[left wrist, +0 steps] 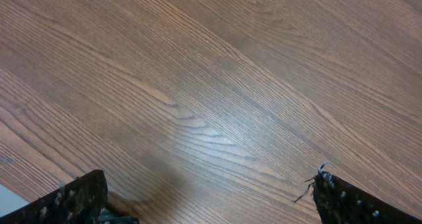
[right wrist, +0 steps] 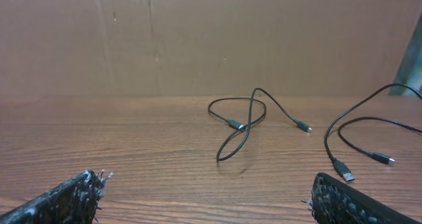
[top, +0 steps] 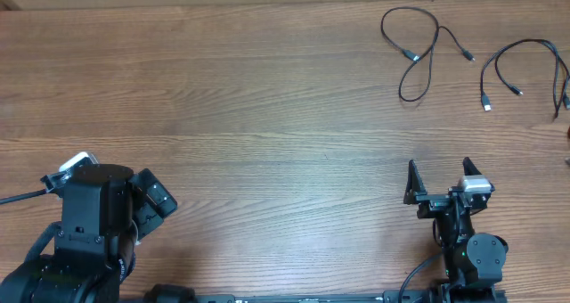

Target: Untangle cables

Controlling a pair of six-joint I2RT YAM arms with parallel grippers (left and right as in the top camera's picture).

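Overhead view: the left arm (top: 89, 227) is being held folded at the near left corner of the wooden table (top: 267, 116). The right arm (top: 468, 249) is being held at the near right edge, with its wrist pointing toward the far side. The right gripper (top: 440, 176) is being presented with its jaws spread wide and nothing between them, well above bare wood. The left gripper (left wrist: 210, 184) is likewise being presented fully spread and empty. In the left wrist view only wood grain is being framed between its fingers, and the wrist is being angled down at the tabletop.

Neither cable is being touched; both are lying on the far right part of the table, well apart from both grippers. The looped cable (top: 411, 55), crossing over itself twice, is lying beyond the right gripper and slightly to its left. The second cable (top: 486, 100) is lying to the right of the first, near it but apart from it, with both of its plug ends resting on the wood.
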